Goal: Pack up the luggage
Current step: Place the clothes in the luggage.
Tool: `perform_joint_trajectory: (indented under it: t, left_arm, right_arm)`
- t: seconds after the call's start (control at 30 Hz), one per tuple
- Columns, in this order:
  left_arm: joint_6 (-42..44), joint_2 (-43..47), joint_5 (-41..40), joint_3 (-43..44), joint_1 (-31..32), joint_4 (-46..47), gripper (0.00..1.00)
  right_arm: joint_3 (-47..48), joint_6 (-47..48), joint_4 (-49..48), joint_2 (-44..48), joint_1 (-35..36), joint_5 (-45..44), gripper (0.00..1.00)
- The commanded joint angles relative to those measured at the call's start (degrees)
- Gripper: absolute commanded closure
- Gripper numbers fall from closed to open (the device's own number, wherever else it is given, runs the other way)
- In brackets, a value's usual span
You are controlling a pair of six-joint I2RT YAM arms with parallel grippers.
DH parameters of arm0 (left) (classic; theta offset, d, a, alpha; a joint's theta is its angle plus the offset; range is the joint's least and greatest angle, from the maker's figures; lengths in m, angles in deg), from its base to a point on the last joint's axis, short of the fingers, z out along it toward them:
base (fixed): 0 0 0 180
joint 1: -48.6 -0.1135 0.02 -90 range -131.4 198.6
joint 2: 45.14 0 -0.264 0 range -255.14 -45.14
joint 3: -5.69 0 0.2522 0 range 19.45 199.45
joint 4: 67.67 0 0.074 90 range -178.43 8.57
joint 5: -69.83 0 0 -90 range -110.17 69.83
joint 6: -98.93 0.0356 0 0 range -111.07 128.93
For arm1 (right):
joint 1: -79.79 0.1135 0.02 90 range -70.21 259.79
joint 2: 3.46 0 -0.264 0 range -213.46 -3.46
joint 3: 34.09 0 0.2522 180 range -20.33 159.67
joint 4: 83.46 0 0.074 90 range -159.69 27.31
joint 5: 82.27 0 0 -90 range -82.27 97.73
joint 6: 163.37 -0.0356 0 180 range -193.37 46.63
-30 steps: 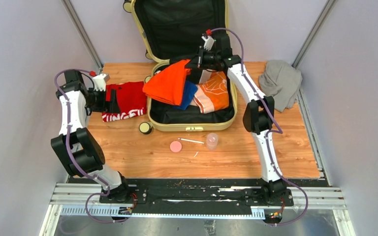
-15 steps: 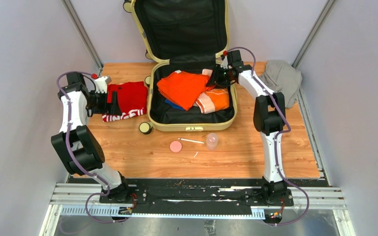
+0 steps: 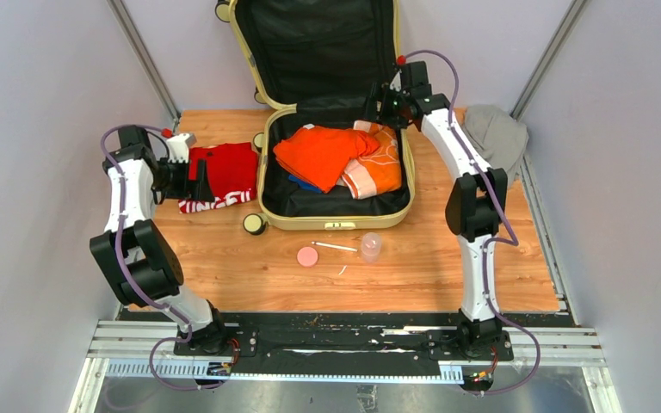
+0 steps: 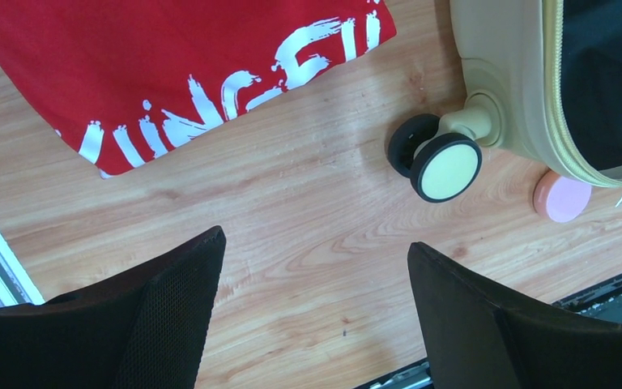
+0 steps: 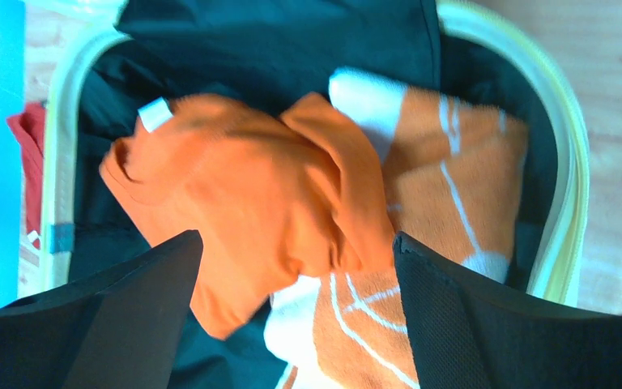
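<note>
luggage is lying open at the far middle of the table, lid standing up, orange shirt sitting inside | right gripper is hovering over its far right corner, fingers spread wide, holding nothing | left gripper is hanging by the red shirt, fingers apart, empty

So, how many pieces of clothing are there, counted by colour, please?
Orange: 2, the plain orange shirt and the orange-and-white garment
Blue: 1, the blue garment, mostly covered
Red: 1, the red shirt
Grey: 1, the grey cloth
Total: 5
</note>
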Motion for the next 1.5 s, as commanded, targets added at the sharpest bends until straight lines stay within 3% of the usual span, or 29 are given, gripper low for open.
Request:
perform_joint_trajectory:
  t: [0.0,0.1,0.23,0.33,0.47,0.5,0.63,0.83,0.87,0.97,1.07,1.17,1.47]
  left_arm:
    - [-1.0,2.5,1.0,0.1,1.2,-0.2,0.11]
    - [-1.4,4.1,1.4,-0.1,2.9,-0.2,0.11]
    - [-2.6,5.1,0.8,0.8,5.8,-0.2,0.10]
    - [-3.8,4.7,1.2,2.2,7.0,-0.2,0.10]
    - [-4.7,2.1,0.5,5.3,8.5,-0.2,0.10]
    - [-4.9,1.4,-0.1,6.2,9.1,-0.2,0.10]
    - [-6.3,-0.3,-1.1,10.2,12.1,-0.2,0.10]
    - [-8.0,-2.8,-3.8,14.7,18.2,-0.1,0.10]
    - [-8.2,-3.2,-4.1,15.2,18.7,-0.1,0.10]
    - [-9.6,-4.0,-3.2,16.6,18.9,-0.2,0.10]
    - [-9.4,-3.6,-3.8,16.9,18.9,-0.2,0.09]
    - [-8.5,-2.9,-5.0,16.6,18.9,-0.2,0.08]
    - [-9.0,-1.8,-4.5,15.9,16.8,-0.2,0.07]
  right_arm:
    - [11.2,-1.5,4.9,-8.2,0.7,1.8,0.09]
    - [15.7,-2.0,5.7,-13.3,0.9,4.9,0.10]
    - [18.0,-2.1,5.1,-17.6,2.0,9.3,0.20]
    - [16.4,0.8,4.5,-17.4,4.0,10.8,0.37]
    - [7.9,4.5,3.6,-12.3,6.8,8.7,0.76]
    - [5.2,5.4,3.4,-10.6,7.4,7.0,0.82]
    - [-6.0,7.7,3.1,-3.4,9.7,-1.3,0.90]
    - [-12.1,6.5,2.3,1.1,10.8,-1.5,0.79]
    - [-11.4,6.5,2.4,1.3,10.7,-1.2,0.73]
    - [-7.3,5.1,2.5,1.6,9.1,0.4,0.43]
    - [-1.0,2.6,2.7,0.2,7.4,2.5,0.28]
    - [4.7,1.1,3.2,-2.4,7.1,2.1,0.21]
    - [16.8,-4.9,3.5,-20.4,6.5,12.4,0.19]
